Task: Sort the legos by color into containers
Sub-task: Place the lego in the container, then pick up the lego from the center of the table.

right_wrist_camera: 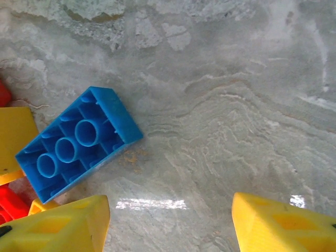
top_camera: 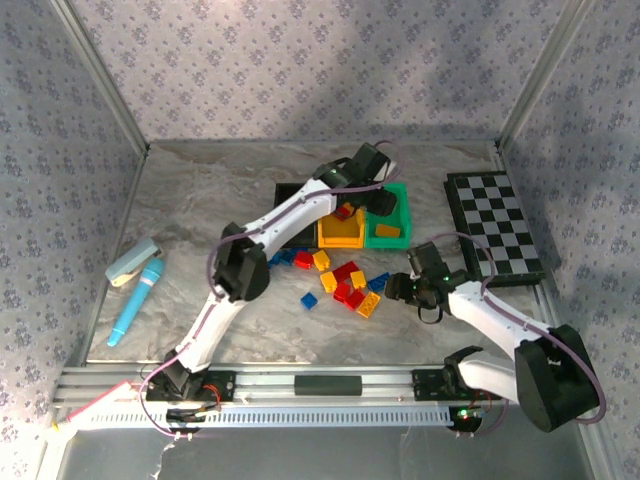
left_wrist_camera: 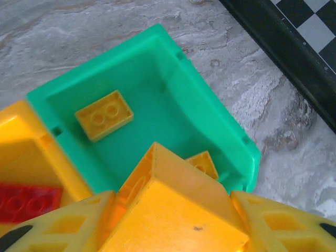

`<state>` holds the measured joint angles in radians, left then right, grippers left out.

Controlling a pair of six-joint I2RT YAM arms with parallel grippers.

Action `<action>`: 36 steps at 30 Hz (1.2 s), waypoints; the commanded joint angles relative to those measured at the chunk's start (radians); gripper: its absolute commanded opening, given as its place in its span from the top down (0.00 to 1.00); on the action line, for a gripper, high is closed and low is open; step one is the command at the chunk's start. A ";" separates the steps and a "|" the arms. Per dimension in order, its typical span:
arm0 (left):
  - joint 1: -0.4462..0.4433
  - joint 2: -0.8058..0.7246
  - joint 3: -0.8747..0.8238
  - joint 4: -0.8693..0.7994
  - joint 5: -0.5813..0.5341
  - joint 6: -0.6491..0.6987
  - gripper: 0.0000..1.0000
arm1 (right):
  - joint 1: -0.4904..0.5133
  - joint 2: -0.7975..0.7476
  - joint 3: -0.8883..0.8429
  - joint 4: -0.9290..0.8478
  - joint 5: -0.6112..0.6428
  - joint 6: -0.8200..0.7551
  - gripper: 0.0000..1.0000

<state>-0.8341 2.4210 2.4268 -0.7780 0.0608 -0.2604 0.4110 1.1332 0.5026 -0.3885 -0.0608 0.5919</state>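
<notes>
My left gripper (left_wrist_camera: 173, 223) is opening around a yellow-orange lego (left_wrist_camera: 173, 205) over the green container (left_wrist_camera: 157, 58). Two yellow legos (left_wrist_camera: 104, 114) lie inside that bin. Beside it stands the orange-yellow container (left_wrist_camera: 21, 152) with a red lego (left_wrist_camera: 29, 202) in it. From above, the left gripper (top_camera: 378, 198) hangs over the green container (top_camera: 405, 195), with the orange-yellow one (top_camera: 340, 238) and the black one (top_camera: 285, 195) to its left. Loose legos (top_camera: 345, 282) lie in front. My right gripper (right_wrist_camera: 170, 220) is open above bare table, a blue lego (right_wrist_camera: 79, 144) upside down to its left.
A black-and-white checkerboard (top_camera: 495, 225) lies at the right, close to the green bin. A light-blue cylinder with a white block (top_camera: 135, 295) rests at the left. The right gripper (top_camera: 400, 288) sits at the right edge of the lego pile. Walls enclose the table.
</notes>
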 commanded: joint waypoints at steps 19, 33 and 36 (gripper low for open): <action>-0.013 -0.438 -0.622 0.190 -0.077 -0.019 0.33 | 0.042 0.001 0.020 0.006 0.042 0.029 0.35; 0.086 -0.931 -1.360 0.241 -0.334 -0.146 0.34 | 0.032 0.128 0.102 0.035 0.063 -0.030 0.35; 0.126 -0.981 -1.428 0.231 -0.344 -0.155 0.34 | 0.027 0.133 0.128 -0.001 0.095 -0.059 0.35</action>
<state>-0.7300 1.5036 1.0275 -0.5503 -0.2481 -0.3817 0.4446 1.2610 0.5930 -0.3523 -0.0124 0.5747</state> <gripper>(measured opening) 0.659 0.651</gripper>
